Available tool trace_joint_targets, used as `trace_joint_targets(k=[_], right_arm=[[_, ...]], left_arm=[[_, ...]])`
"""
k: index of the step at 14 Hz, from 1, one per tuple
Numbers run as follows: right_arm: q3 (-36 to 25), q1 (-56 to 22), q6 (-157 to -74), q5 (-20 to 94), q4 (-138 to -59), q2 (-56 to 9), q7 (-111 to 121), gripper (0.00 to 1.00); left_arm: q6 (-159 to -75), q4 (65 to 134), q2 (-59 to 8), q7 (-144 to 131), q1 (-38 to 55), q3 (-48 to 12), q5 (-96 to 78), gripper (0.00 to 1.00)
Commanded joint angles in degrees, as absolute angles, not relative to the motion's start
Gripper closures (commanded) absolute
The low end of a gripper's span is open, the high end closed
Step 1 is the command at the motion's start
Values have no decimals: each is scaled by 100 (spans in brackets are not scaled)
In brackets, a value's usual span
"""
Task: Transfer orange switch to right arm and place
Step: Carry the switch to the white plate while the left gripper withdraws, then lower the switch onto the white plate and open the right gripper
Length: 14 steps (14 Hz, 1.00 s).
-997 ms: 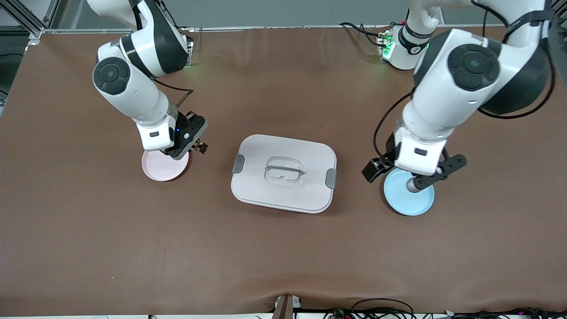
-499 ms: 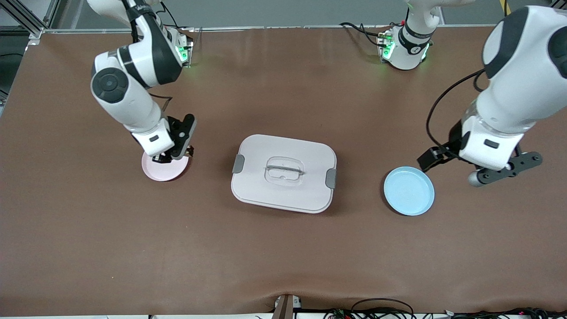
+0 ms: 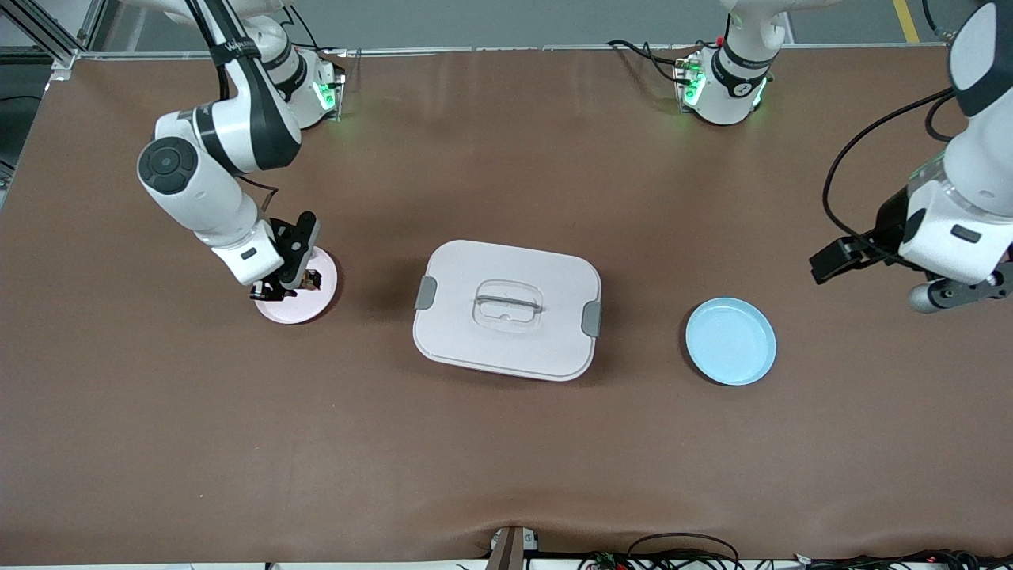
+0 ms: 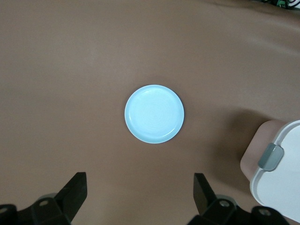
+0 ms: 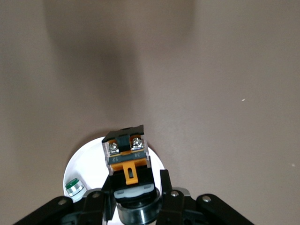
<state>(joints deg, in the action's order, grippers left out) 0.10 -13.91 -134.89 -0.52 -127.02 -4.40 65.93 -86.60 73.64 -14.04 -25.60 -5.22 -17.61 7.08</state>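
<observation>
Front view: right tool clamping orange switch, now lower over pink plate; left tool spread, withdrawn from blue plate.

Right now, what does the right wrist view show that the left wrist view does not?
Only the right wrist view shows the orange switch clamped in the right gripper over the pink plate, and a small green-topped part lying on that plate.

Only the left wrist view shows the blue plate with nothing on it, a corner of the lidded white box, and the left gripper with its jaws open.

Both show the brown table.
</observation>
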Motion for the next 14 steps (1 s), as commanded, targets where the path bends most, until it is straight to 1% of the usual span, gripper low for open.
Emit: trace_joint_targets(k=[1,6,8,11,13,14], right_arm=[[97,-1126,-13684,-114,-13130,-202,6907,100],[97,-739,-14360,-114,-13605,-255,7268,100],[97,-677,-14501,-114,-13623,-351,7286,100],[97,-581,-14852,-114,-13737,-579,7295,100],[105,-510,-15125,-114,-13851,-729,7295,100],[105,-458,-15248,-114,-13895,-799,7295,100]], left_arm=[[-8394,7532,-1099,-2435,-580,-1819,738,0],[-8394,7708,-897,-1962,-589,-1802,712,0],[-8428,7874,-739,-1698,-537,-1671,703,0],[-8744,8506,-265,-1302,-46,-978,616,0],[-8771,8613,-141,-1047,271,-477,388,0],[-8780,8674,-80,-976,333,-388,343,0]])
